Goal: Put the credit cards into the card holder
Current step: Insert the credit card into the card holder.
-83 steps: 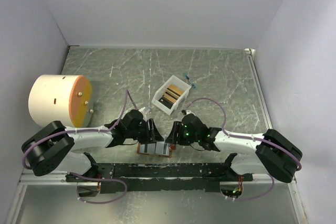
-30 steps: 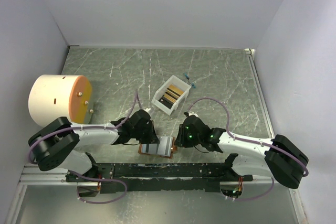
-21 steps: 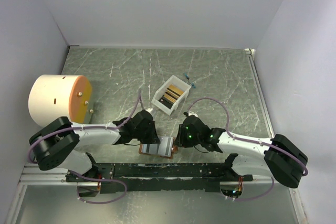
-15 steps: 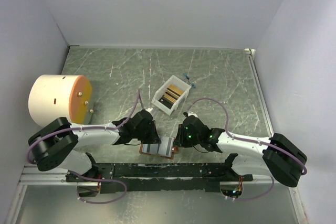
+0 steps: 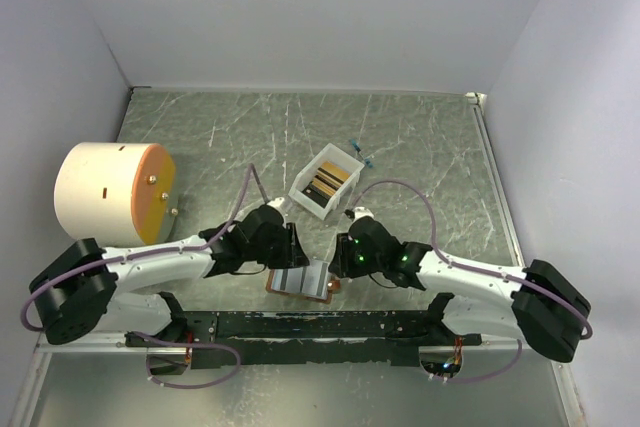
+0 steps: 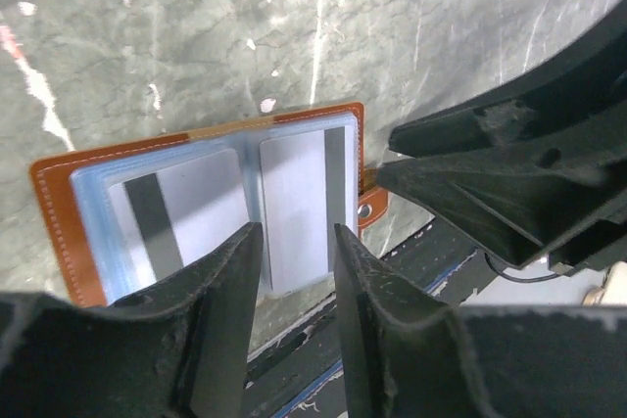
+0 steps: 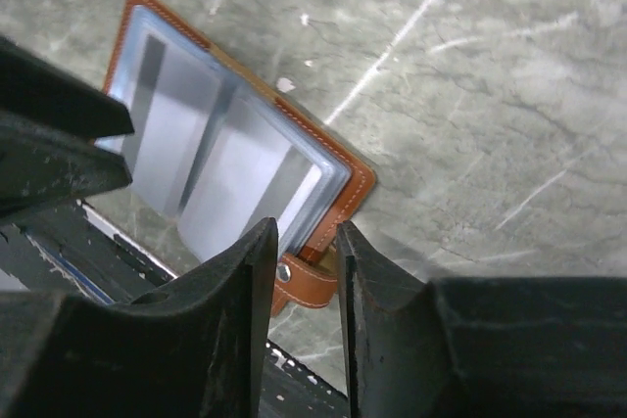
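Note:
The card holder (image 5: pixel 269 287) lies open and flat at the near table edge, brown leather (image 6: pixel 49 212) framing pale blue pockets. Two pale credit cards with dark stripes sit in its pockets, one on the left (image 6: pixel 186 212) and one on the right (image 6: pixel 294 203). My left gripper (image 6: pixel 297 232) hovers just above its middle, open, with nothing between the fingers. My right gripper (image 7: pixel 307 230) is open over the corner (image 7: pixel 358 178) by the snap tab (image 7: pixel 309 286), also holding nothing. More credit cards (image 5: pixel 328 179), dark and gold, stand in a white box (image 5: pixel 305 197) farther back.
A white drum with an orange face (image 5: pixel 110 192) stands at the left. A small blue item (image 5: pixel 360 150) lies behind the box. The black base rail (image 5: pixel 300 327) runs right along the holder's near side. Walls close in on three sides.
My left gripper was shut down at the holder; its jaws have parted and it has lifted slightly. The right jaws have widened a little. The holder has stayed put.

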Controlling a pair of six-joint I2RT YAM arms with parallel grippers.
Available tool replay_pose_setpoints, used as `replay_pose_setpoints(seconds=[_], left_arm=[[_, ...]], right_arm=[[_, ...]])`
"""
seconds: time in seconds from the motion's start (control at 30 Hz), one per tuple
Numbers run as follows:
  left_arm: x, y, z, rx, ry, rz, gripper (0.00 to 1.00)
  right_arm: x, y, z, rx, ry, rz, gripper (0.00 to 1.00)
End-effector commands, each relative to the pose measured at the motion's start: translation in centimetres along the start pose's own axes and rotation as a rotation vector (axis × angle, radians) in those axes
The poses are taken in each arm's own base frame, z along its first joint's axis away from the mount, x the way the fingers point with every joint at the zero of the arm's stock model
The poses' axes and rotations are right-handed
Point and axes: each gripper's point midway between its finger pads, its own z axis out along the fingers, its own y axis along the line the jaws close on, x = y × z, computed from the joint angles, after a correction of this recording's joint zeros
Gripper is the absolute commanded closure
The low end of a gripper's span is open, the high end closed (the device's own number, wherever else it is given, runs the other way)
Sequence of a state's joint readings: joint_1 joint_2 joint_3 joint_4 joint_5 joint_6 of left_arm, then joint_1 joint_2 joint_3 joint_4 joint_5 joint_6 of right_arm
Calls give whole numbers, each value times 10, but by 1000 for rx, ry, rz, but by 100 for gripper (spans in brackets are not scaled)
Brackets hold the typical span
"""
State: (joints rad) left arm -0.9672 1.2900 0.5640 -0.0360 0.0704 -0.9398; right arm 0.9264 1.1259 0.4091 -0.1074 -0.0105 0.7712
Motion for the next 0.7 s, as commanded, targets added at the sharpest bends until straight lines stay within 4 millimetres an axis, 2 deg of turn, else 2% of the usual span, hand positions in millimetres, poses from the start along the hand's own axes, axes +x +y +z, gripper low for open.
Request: replay_pose_setpoints(seconds=[0.0, 0.1, 0.27, 0.37, 0.47, 0.67], left_arm=[[-13, 21, -13, -76, -41, 3, 51], [-14, 38, -20, -86, -42, -40, 46], [-13, 68, -34, -162, -72, -85, 38], [-4, 81, -37, -182, -53, -112, 36], [2, 86, -37, -174, -45, -132, 34], [7, 85, -32, -135, -37, -150, 33]], right_arm=[[-10, 14, -13, -58, -27, -169, 68], [-7, 18, -19, -67, -30, -235, 64], [-7, 12, -25, -1, -31, -306, 60], [-3, 17, -23, -15, -15, -356, 56], [5, 19, -16, -12, 22, -396, 54], [18, 17, -1, 13, 70, -435, 56]])
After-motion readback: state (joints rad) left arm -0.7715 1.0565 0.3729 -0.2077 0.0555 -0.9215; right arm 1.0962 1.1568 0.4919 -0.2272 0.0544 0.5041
